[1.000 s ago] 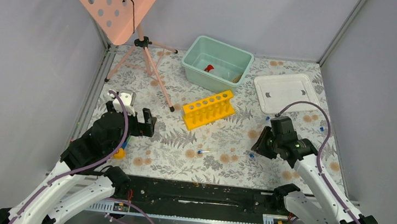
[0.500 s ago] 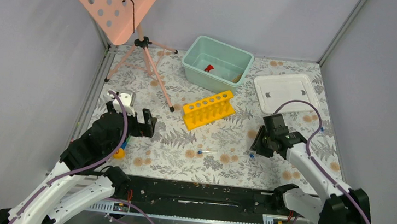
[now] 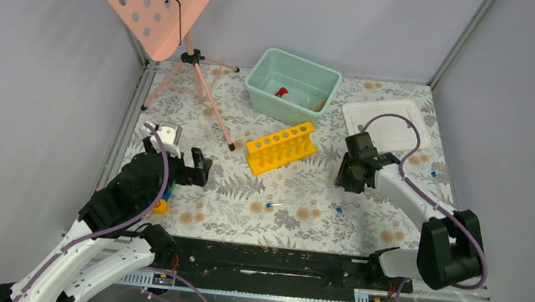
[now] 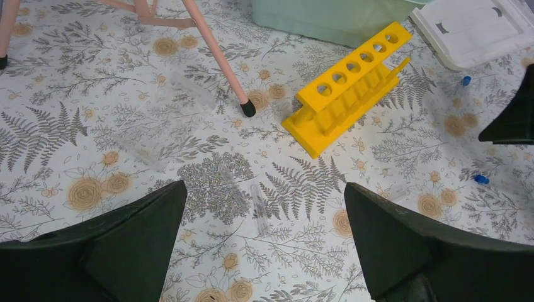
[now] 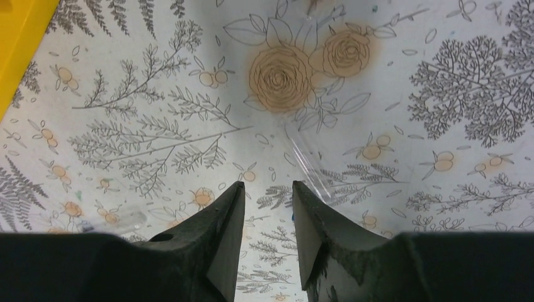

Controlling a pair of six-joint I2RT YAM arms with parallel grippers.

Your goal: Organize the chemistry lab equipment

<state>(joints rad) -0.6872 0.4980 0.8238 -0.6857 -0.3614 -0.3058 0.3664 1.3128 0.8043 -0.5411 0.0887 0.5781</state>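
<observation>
The yellow test-tube rack (image 3: 281,147) stands empty at mid-table, also in the left wrist view (image 4: 349,88). A red cap (image 3: 282,92), likely the bottle's, shows inside the teal bin (image 3: 263,84). Tiny blue-capped tubes lie on the mat: one (image 3: 278,206) in front of the rack, a second (image 3: 338,210) to its right, a third (image 3: 434,173) at the far right. My left gripper (image 3: 200,168) is wide open and empty above two clear tubes (image 4: 259,207). My right gripper (image 3: 344,175) is low over the mat, jaws narrowly apart and empty, with a clear tube (image 5: 308,165) beside its right finger.
A pink perforated stand on a tripod (image 3: 198,70) is at the back left, one foot near the rack. A white lid (image 3: 385,124) lies at the back right. A coloured block stack (image 3: 161,206) sits by the left arm. The rack's corner (image 5: 16,38) edges the right wrist view.
My right gripper has moved away from me and a little left, toward the rack's right end. The left arm has not moved.
</observation>
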